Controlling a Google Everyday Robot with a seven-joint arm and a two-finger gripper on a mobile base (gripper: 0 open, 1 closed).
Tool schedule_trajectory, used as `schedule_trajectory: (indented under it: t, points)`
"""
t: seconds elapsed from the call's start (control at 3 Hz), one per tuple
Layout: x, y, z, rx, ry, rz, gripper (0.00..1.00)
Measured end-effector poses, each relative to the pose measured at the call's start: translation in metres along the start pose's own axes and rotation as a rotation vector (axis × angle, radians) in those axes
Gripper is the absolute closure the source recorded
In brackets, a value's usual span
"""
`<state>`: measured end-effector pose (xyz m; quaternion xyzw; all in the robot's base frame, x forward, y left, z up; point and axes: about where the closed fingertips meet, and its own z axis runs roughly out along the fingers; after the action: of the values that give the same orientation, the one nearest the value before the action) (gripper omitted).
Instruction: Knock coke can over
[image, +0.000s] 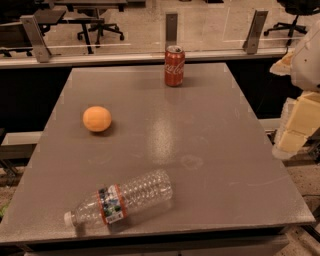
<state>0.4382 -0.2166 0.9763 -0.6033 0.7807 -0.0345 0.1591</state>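
The coke can (174, 66) is a red can with white script and a silver top. It stands upright at the far middle of the grey table (210, 150), near the back edge. My gripper (296, 125) shows as white and pale yellow parts at the right edge of the view, off the table's right side. It is well to the right of the can, nearer the camera, and touches nothing.
An orange (97, 119) sits on the left part of the table. A clear plastic water bottle (120, 199) with a red-banded label lies on its side near the front edge. A glass barrier on metal posts (171, 27) runs behind the table.
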Motion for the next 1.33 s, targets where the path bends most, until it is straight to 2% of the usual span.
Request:
schedule_trajectory:
  t: [0.33,0.67,1.0,1.33]
  points:
    - [-0.003,-0.005,0.000,0.002,0.002,-0.002,0.00]
    - [-0.015,-0.024,0.012,0.012,-0.025,0.007,0.00]
    - [-0.031,-0.052,0.033,0.037,-0.068,0.030,0.00]
    - [-0.054,-0.088,0.056,0.074,-0.151,0.074,0.00]
